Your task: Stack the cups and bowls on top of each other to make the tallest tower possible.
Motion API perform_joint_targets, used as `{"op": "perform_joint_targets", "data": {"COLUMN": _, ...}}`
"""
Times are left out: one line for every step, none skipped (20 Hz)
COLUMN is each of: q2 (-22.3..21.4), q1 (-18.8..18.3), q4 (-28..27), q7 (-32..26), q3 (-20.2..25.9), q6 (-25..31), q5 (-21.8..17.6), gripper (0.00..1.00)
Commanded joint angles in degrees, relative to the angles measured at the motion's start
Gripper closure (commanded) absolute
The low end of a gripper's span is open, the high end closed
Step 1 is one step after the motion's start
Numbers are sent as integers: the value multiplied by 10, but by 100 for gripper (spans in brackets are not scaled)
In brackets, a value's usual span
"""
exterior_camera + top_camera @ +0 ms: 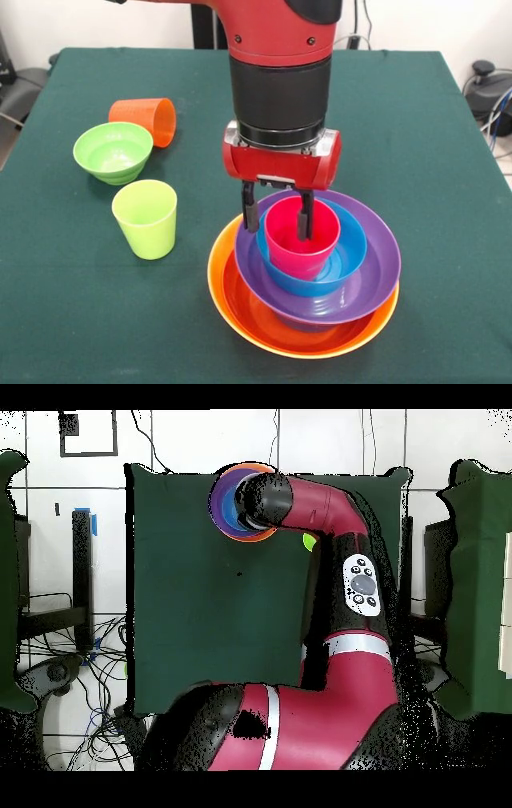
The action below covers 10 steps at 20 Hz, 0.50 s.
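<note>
A tower (304,308) stands at the table's near edge: a broad yellow-orange bowl (220,300), a red-orange bowl (248,308) in it, then a purple bowl (376,264), a blue bowl (352,252) and a pinkish red cup (300,252) on top. My gripper (278,232) hangs open over that cup. One finger (305,216) is inside the cup and the other (250,210) is outside its left wall. An orange cup (146,120) lies on its side. A lime green cup (146,218) stands upright. In the overhead view the arm covers most of the tower (228,509).
A small green bowl (113,150) sits upright between the orange cup and the lime green cup, left of the tower. The green tablecloth (432,144) reaches the table's edges. Cables and equipment lie on the floor around the table.
</note>
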Motion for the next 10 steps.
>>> {"op": "perform_joint_targets", "data": {"q2": -39, "q1": -2, "q4": 22, "q7": 34, "q3": 17, "q6": 69, "q5": 14, "gripper": 0}}
{"op": "perform_joint_targets", "data": {"q2": -50, "q1": -4, "q4": 29, "q7": 33, "q3": 14, "q6": 75, "q5": 15, "gripper": 0}}
{"op": "perform_joint_targets", "data": {"q2": -56, "q1": -5, "q4": 32, "q7": 31, "q3": 13, "q6": 83, "q5": 18, "gripper": 0}}
{"op": "perform_joint_targets", "data": {"q2": -60, "q1": -8, "q4": 29, "q7": 27, "q3": 12, "q6": 94, "q5": 20, "gripper": 0}}
{"op": "perform_joint_targets", "data": {"q2": -64, "q1": -10, "q4": 30, "q7": 25, "q3": 13, "q6": 101, "q5": 23, "gripper": 0}}
{"op": "perform_joint_targets", "data": {"q2": -67, "q1": -11, "q4": 31, "q7": 24, "q3": 13, "q6": 106, "q5": 23, "gripper": 0}}
{"op": "perform_joint_targets", "data": {"q2": -70, "q1": -12, "q4": 32, "q7": 22, "q3": 12, "q6": 110, "q5": 24, "gripper": 0}}
{"op": "perform_joint_targets", "data": {"q2": -79, "q1": -13, "q4": 44, "q7": 22, "q3": 11, "q6": 109, "q5": 25, "gripper": 0}}
{"op": "perform_joint_targets", "data": {"q2": -82, "q1": -14, "q4": 47, "q7": 20, "q3": 11, "q6": 111, "q5": 26, "gripper": 0}}
{"op": "perform_joint_targets", "data": {"q2": -85, "q1": -16, "q4": 50, "q7": 18, "q3": 12, "q6": 114, "q5": 26, "gripper": 0}}
